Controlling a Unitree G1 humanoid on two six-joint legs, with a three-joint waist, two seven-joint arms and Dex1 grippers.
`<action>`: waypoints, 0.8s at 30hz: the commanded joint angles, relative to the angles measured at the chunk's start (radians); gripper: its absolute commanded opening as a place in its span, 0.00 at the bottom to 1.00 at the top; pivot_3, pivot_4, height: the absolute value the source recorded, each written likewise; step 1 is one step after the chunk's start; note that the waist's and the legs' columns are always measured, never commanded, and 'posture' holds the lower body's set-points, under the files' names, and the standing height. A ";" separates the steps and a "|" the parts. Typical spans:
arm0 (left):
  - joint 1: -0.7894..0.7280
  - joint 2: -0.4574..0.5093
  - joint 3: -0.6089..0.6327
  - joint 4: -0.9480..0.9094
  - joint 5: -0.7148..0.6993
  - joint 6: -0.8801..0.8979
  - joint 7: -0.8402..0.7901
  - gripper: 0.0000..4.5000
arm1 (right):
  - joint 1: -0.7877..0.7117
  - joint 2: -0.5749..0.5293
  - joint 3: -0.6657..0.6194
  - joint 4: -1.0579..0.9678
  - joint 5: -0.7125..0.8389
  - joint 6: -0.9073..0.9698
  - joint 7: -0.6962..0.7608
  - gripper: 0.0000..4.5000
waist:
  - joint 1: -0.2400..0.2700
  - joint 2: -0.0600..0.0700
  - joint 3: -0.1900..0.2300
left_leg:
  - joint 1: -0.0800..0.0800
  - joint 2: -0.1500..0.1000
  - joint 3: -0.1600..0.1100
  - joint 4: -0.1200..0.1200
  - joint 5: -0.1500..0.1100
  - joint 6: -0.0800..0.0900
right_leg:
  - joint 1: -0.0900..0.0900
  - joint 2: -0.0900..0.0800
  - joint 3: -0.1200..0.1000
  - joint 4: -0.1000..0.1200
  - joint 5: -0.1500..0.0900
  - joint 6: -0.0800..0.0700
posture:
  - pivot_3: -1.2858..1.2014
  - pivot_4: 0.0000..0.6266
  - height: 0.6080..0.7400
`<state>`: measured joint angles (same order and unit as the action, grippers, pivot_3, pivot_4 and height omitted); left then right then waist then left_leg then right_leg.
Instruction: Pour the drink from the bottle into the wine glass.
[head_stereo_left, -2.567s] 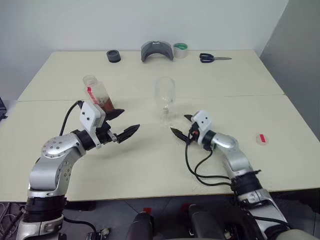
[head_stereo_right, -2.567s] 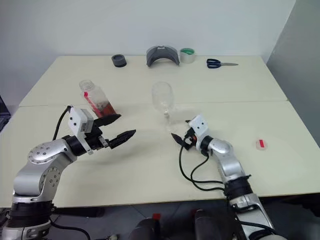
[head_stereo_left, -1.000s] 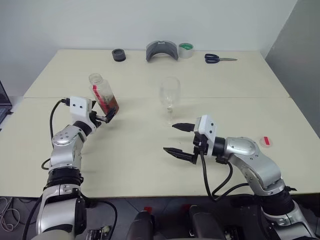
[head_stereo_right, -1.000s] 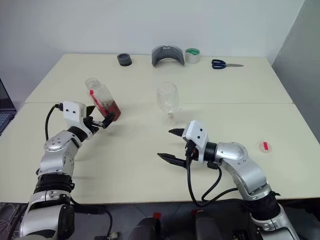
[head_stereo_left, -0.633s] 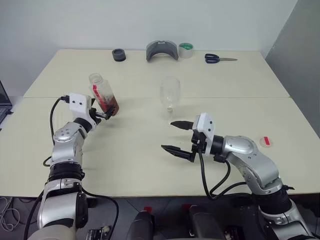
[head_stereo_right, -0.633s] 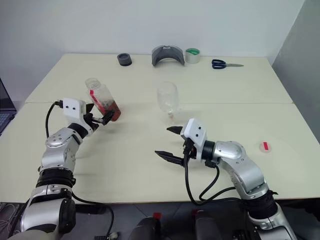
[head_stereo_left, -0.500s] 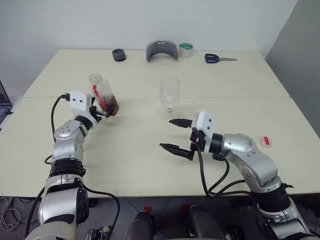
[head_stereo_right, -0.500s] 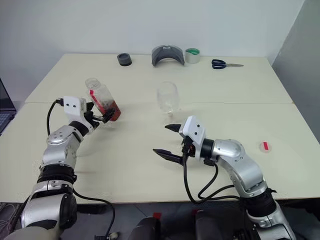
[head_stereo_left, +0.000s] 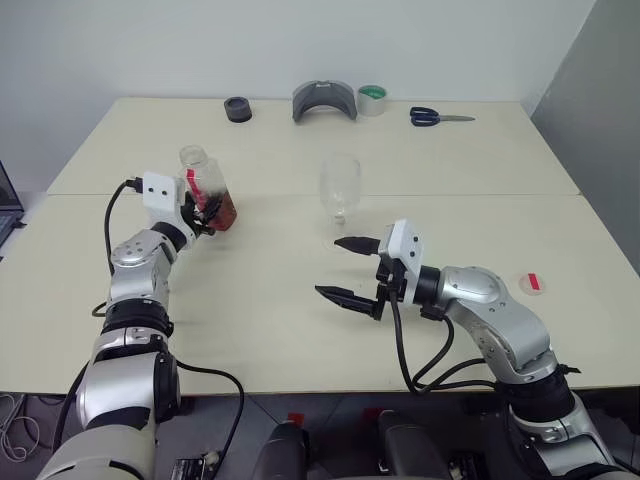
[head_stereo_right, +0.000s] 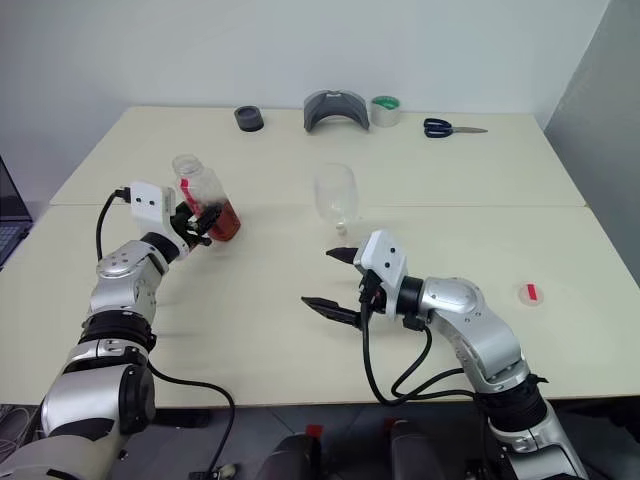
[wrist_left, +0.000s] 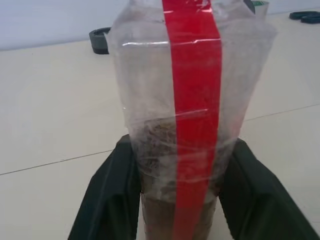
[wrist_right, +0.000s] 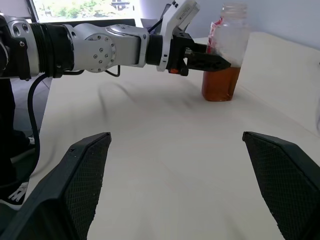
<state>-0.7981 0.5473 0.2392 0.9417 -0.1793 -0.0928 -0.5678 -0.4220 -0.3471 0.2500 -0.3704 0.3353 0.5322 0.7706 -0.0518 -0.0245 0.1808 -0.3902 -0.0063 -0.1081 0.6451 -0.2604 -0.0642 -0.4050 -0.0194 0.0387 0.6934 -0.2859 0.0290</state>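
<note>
Your left pincer (head_stereo_left: 203, 213) is clamped on the bottle (head_stereo_left: 207, 187), which stands toward the left edge of the pale tabletop (head_stereo_left: 300, 320), drink (head_stereo_left: 222, 212) low inside. The wine glass (head_stereo_left: 340, 190) stands near the middle seam. Your right pincer (head_stereo_left: 345, 268) hangs spread wide just in front of it. Scissors (head_stereo_left: 435, 117), tape roll (head_stereo_left: 372, 99) line the far edge below a white wall (head_stereo_left: 300, 45).

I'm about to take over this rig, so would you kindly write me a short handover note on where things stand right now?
Left gripper: jaws shut on the bottle, which stands uncapped on the table with the drink in its lower part.
Right gripper: jaws open, empty, hovering in front of the wine glass.
The wine glass stands upright mid-table, empty.
Done: bottle gripped.
Left: lift, carry to the glass, pour.
</note>
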 joint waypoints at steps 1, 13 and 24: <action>-0.028 0.011 -0.002 0.004 0.006 -0.034 -0.008 0.37 | -0.015 0.004 -0.014 -0.030 0.010 -0.003 -0.017 1.00 | 0.000 0.000 0.000 | 0.000 0.000 0.000 0.000 0.000 0.000 | 0.000 0.000 0.000 0.000 0.000 0.000 | 0.52 0.24 1.00; -0.054 -0.013 -0.119 -0.235 0.089 -0.061 -0.013 0.37 | 0.003 -0.011 -0.168 -0.112 0.070 0.054 -0.133 1.00 | 0.003 0.000 0.000 | -0.004 -0.001 -0.002 0.001 0.000 0.000 | -0.001 -0.001 -0.001 0.000 0.000 0.000 | 0.52 0.24 1.00; -0.163 -0.012 -0.298 -0.249 0.295 -0.271 0.018 0.37 | -0.016 -0.073 -0.238 -0.067 0.009 -0.053 -0.161 1.00 | 0.003 0.000 0.000 | -0.004 -0.001 -0.001 0.001 0.000 0.000 | -0.002 0.000 -0.001 0.000 0.000 0.000 | 0.52 0.24 1.00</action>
<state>-0.9137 0.5228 -0.0590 0.7064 0.0928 -0.3037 -0.5769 -0.4165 -0.4127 0.0350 -0.4273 0.3518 0.5221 0.6109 -0.0489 -0.0246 0.1810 -0.3938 -0.0070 -0.1092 0.6458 -0.2603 -0.0642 -0.4065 -0.0193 0.0378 0.6932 -0.2858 0.0290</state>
